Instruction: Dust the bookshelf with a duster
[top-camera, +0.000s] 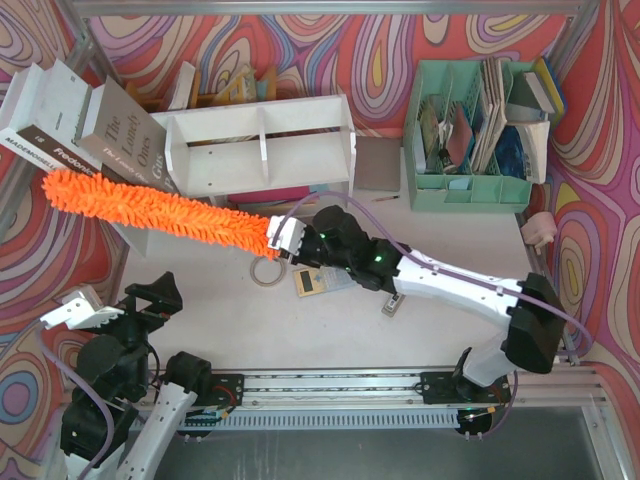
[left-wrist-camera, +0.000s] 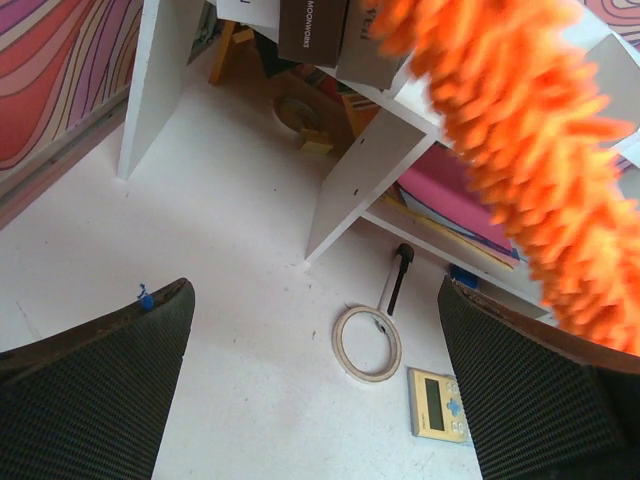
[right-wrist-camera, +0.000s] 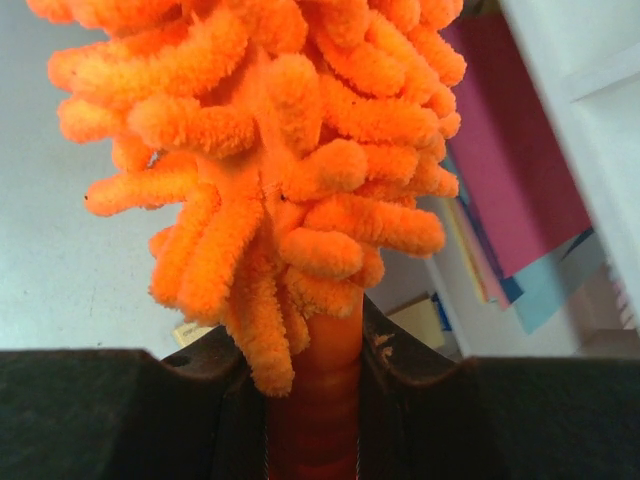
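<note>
1. Right gripper (right-wrist-camera: 315, 372): jaws narrow, clamped on the duster (top-camera: 150, 208) at its handle.
2. Duster: fluffy head slants toward the surface's left edge, crossing the left end of the bookshelf (top-camera: 262, 150).
3. Left gripper (left-wrist-camera: 315, 288): jaws wide, holding nothing, near the surface's front-left corner.

a tape ring (left-wrist-camera: 365, 376) lies near a yellow calculator (left-wrist-camera: 438, 404); a mint green organizer (top-camera: 465, 190) holds books.

Duster (top-camera: 150, 208) bright orange; bookshelf (top-camera: 262, 150) white; organizer (top-camera: 470, 135) mint green.
</note>
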